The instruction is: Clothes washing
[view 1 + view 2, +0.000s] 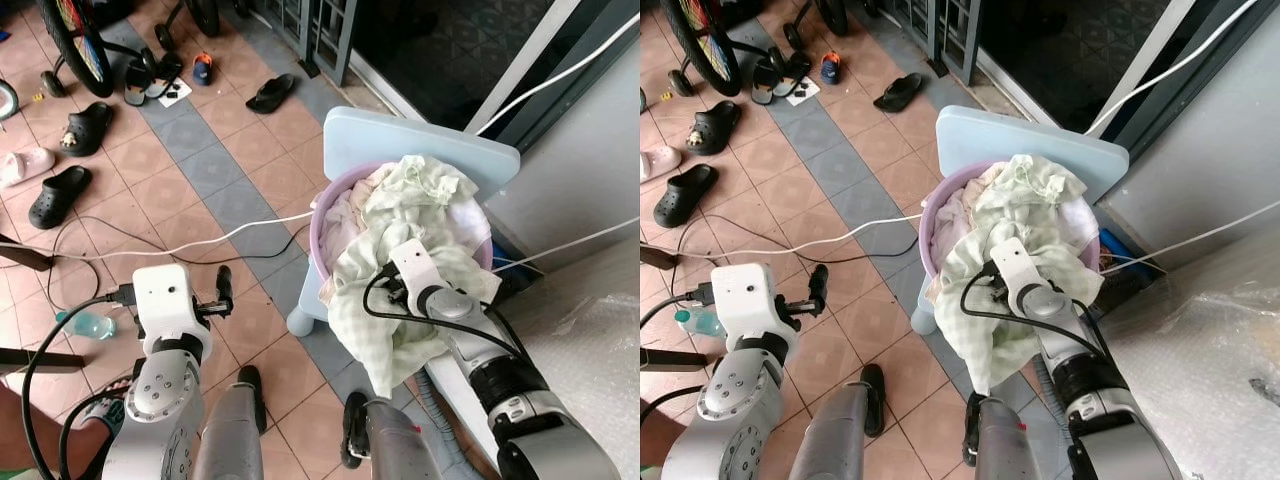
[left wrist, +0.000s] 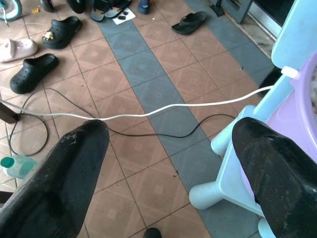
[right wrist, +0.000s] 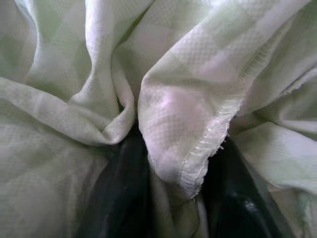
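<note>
While the left gripper (image 2: 168,173) is hanging at lower left with fingers spread on nothing, the right gripper (image 3: 173,198), centre-right, is pinching a fold of the green checked cloth (image 1: 385,330) draped over the purple basin (image 1: 318,240); washing looks barely begun.

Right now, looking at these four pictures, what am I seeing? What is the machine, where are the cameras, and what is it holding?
It is a humanoid robot doing laundry. The two wide pictures come from cameras in its head, looking down past its silver arms. The close ones come from its wrists. A purple basin heaped with clothes stands on a pale blue plastic chair. The right gripper has its black fingers pinched on a fold of pale green checked cloth hanging over the basin's edge. The left gripper is open and holds nothing above the tiled floor, where sandals and cables lie.
</note>
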Robot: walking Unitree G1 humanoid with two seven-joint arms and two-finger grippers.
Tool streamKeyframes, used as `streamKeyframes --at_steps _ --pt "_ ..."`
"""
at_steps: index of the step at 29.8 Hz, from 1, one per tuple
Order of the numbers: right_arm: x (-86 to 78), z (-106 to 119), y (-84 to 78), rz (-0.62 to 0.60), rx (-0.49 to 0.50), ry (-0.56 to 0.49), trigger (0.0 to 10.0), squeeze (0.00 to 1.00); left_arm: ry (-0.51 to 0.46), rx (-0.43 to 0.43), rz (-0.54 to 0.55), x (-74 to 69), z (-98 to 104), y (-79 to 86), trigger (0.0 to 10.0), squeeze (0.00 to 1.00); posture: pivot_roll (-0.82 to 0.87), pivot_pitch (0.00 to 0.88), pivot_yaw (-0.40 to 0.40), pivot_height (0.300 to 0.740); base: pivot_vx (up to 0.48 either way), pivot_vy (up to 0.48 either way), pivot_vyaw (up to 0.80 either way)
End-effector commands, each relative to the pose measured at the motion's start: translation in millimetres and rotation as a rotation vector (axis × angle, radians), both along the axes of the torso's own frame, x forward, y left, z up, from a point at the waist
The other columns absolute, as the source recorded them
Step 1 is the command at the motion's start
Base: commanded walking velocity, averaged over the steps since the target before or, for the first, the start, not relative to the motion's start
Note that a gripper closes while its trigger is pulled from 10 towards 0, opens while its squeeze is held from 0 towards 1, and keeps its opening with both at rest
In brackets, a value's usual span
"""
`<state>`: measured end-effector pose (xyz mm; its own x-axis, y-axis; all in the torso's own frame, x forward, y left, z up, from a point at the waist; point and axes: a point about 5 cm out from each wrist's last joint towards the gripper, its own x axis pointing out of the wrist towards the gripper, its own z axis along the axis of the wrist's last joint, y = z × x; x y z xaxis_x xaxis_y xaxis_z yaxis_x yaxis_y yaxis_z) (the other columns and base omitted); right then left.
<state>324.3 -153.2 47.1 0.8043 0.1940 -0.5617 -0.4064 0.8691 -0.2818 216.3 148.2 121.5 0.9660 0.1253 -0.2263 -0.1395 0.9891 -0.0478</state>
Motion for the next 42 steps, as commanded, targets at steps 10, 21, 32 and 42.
streamKeyframes --at_steps 10,21,32,42 --pt "-7.8 -16.2 -7.3 -0.016 0.03 0.086 0.0 0.0 0.044 -0.038 0.001 1.7 -6.8 -7.6 10.0 0.0 0.12 0.328 -0.084 0.74 0.0 0.0 0.0" --pt "-0.9 -9.0 -10.1 -0.074 0.079 0.008 0.0 0.0 0.044 -0.012 -0.037 16.6 -8.3 -9.2 10.0 0.0 0.09 0.275 -0.048 0.74 0.0 0.0 0.0" --pt "6.9 46.7 7.6 -0.065 0.26 -0.344 0.0 0.0 0.037 -0.05 -0.147 36.0 -20.0 -24.0 10.0 0.0 0.04 0.079 0.011 0.74 0.0 0.0 0.0" --pt "-14.6 125.0 45.2 -0.108 0.554 -0.681 0.0 0.0 -0.031 -0.012 -0.228 64.2 -13.1 -36.7 10.0 0.0 -0.01 0.006 0.088 0.74 0.0 0.0 0.0"
